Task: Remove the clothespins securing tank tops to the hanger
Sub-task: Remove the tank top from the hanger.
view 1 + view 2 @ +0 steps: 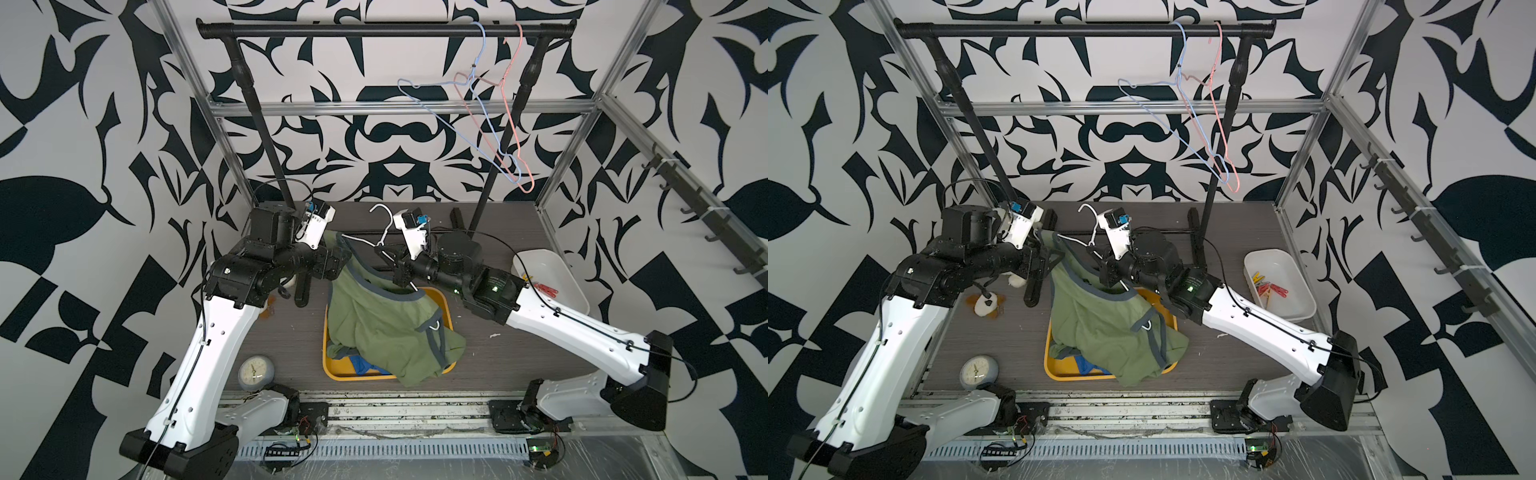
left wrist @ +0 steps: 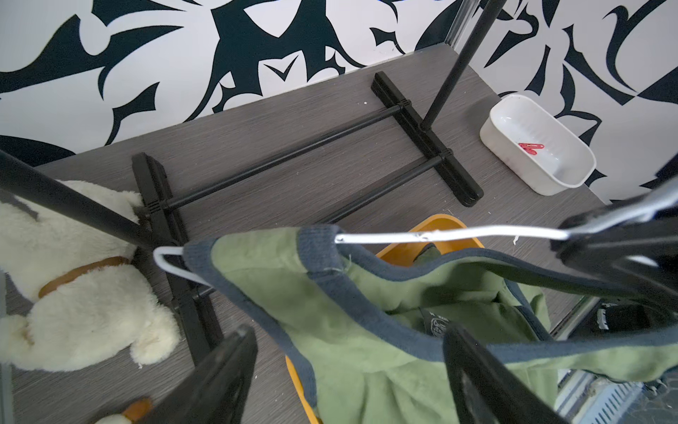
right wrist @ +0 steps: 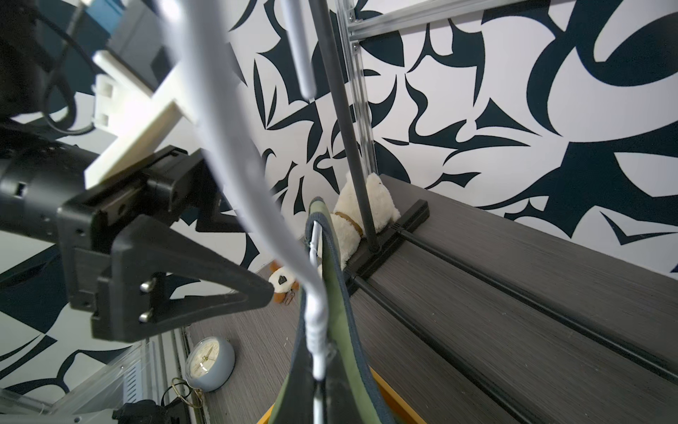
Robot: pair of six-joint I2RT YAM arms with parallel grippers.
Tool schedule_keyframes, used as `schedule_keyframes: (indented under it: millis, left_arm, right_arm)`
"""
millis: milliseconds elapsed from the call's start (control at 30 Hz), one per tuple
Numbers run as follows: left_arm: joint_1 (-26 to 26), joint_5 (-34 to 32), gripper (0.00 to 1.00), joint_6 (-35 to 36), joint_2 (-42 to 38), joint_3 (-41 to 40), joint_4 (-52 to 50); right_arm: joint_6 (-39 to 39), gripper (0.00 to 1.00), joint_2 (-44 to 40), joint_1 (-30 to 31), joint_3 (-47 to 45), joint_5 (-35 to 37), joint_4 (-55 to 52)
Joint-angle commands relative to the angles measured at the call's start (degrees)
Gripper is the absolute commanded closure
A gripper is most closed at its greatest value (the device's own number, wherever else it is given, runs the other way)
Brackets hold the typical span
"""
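The grey wood-grain surface (image 1: 519, 353) carries a black garment rack (image 1: 374, 30), whose top bar holds a blue hanger (image 1: 514, 179) and a pink hanger (image 1: 528, 189), both bare wire.

In front of the rack both arms reach in towards the middle. The olive tank top (image 1: 382, 328) hangs between them. One grey-trimmed strap is looped over the end of the white hanger (image 2: 440, 235), and the rest of the cloth sags down into the yellow tray (image 1: 345, 376) and spills over its near rim. A blue tank top (image 1: 365, 366) peeks out from under it inside the tray.

A white bin (image 1: 1304, 309) sits at the right edge of the surface, well apart from the tray. A cream plush toy (image 2: 84, 293) lies by the rack's left foot.

The right end effector (image 3: 318, 367) is clamped on the white hanger's wire, just below the hook, holding it up off the surface. The left end effector (image 2: 350, 330) has its jaws spread wide beside the strapped shoulder (whether either finger touches the cloth cannot be told).

A small grey clock (image 1: 255, 372) lies near the left arm's base.

The clothespins (image 1: 1271, 289), red and yellow ones, lie together in the white bin.
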Motion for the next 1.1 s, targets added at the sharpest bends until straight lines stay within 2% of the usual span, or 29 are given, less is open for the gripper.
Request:
schedule_keyframes:
  millis: [0, 200, 333, 400, 600, 733, 1067]
  left_arm:
    - [0.31, -0.41, 0.17, -0.94, 0.79, -1.06, 0.62]
    - [0.32, -5.73, 0.26, -0.93, 0.67, -1.70, 1.39]
    - [0.63, -6.52, 0.43, -1.33, 0.61, -1.89, 1.59]
    - [0.61, -6.59, 0.48, -1.53, 0.58, -1.89, 1.53]
    - [1.09, -7.45, 0.75, -1.88, 0.21, -1.79, 1.53]
    - [1.44, -7.98, 0.99, -1.99, 0.09, -1.91, 1.44]
    - [3.20, -13.13, 1.00, -2.42, -0.45, -0.89, 1.60]
  right_arm:
    - [-0.30, 1.00, -0.45, 1.24, 3.00, 0.44, 5.71]
    - [-1.61, 1.00, -1.58, 2.61, 2.77, 1.35, 6.05]
    - [-2.97, 1.00, -1.78, 3.52, 3.20, 2.48, 4.96]
    - [-3.70, 1.00, -1.87, 3.64, 2.98, 3.46, 4.43]
    - [-4.45, 1.00, -3.49, 3.71, 0.84, 5.72, 3.89]
    - [-4.87, 1.00, -4.13, 3.73, 0.71, 6.18, 1.85]
    - [-5.15, 1.00, -9.13, 3.73, -3.38, 6.26, -3.76]
